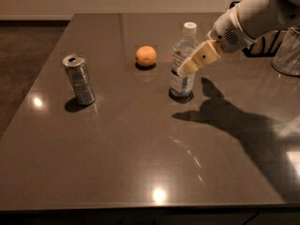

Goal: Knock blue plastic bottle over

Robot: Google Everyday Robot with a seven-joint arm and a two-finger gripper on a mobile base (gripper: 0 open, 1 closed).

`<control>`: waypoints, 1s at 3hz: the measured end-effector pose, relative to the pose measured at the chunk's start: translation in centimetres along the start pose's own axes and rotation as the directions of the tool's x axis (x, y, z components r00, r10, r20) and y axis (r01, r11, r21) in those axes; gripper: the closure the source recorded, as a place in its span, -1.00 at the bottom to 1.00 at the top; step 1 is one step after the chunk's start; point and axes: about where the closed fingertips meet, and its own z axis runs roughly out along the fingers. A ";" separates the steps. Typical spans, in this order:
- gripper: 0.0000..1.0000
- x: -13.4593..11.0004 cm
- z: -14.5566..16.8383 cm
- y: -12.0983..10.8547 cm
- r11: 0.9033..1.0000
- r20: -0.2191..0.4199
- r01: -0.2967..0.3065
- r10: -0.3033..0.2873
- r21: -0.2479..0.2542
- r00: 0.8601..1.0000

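Camera view: we'd shove high on the blue plastic bottle (181,84), near its shoulder, and push thru toward frame left so it tips rather than slides. The bottle stands upright on the tabletop (140,163), upper centre-right. The gripper (183,70) comes in from upper right, jaws wide open w/ nothing held. Its tip overlaps the bottle's mid-body; we can't tell if they touch.
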 end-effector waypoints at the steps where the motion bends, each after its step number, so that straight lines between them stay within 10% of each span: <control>1: -1.00 -0.7 1.1 -0.2 1.000 0.027 -0.012 0.013 -0.012 1.000; 3: -0.22 -1.6 2.1 0.6 0.999 0.063 -0.018 0.021 -0.052 0.998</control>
